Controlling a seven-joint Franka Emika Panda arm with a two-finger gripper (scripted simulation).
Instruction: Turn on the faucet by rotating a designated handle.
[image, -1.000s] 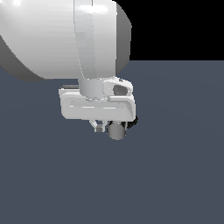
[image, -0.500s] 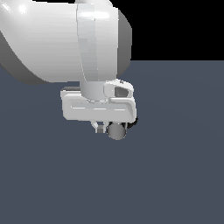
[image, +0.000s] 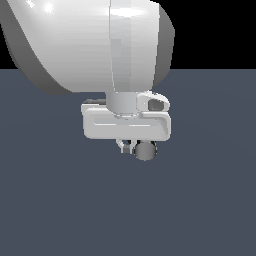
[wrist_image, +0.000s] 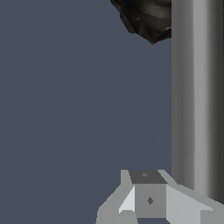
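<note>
My big white arm (image: 90, 45) fills the top of the exterior view, starting from that view's left. Below it hangs my gripper (image: 131, 148), low over the dark grey surface (image: 50, 210). Just a little to the exterior view's right of my gripper's short fingers (image: 123, 146) sits the handle (image: 145, 150), a shiny grey round end, touching or nearly touching them. A bit of black shows around it, but most of the faucet (wrist_image: 146, 17) is hidden behind my gripper there. In the wrist view, my fingers (wrist_image: 146, 194) look pushed close together, with the long grey handle (wrist_image: 192, 96) just beside them, not between them. The black ridged part of the faucet sits at the far end of the handle.
</note>
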